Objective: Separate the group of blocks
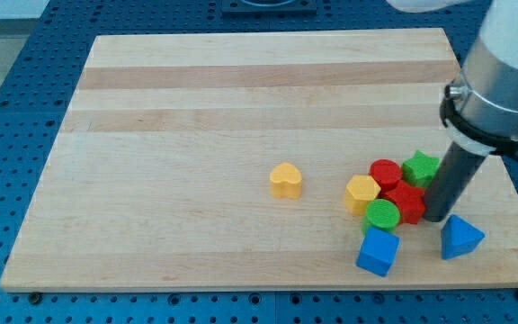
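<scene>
A tight cluster sits at the view's lower right: a yellow hexagon block [361, 193], a red cylinder [386, 173], a green star [420, 167], a red block [407, 202] and a green cylinder [383, 215], all touching or nearly so. A blue cube [378, 251] lies just below the green cylinder. A blue triangle [459, 237] lies to the right of it. A yellow heart [286, 180] stands alone to the cluster's left. My tip [437, 218] is at the cluster's right edge, against the red block and just above the blue triangle.
The blocks lie on a pale wooden board [241, 108] on a blue perforated table [7, 108]. The board's right edge and bottom edge are close to the cluster. The arm's pale body [506, 81] hangs over the board's right side.
</scene>
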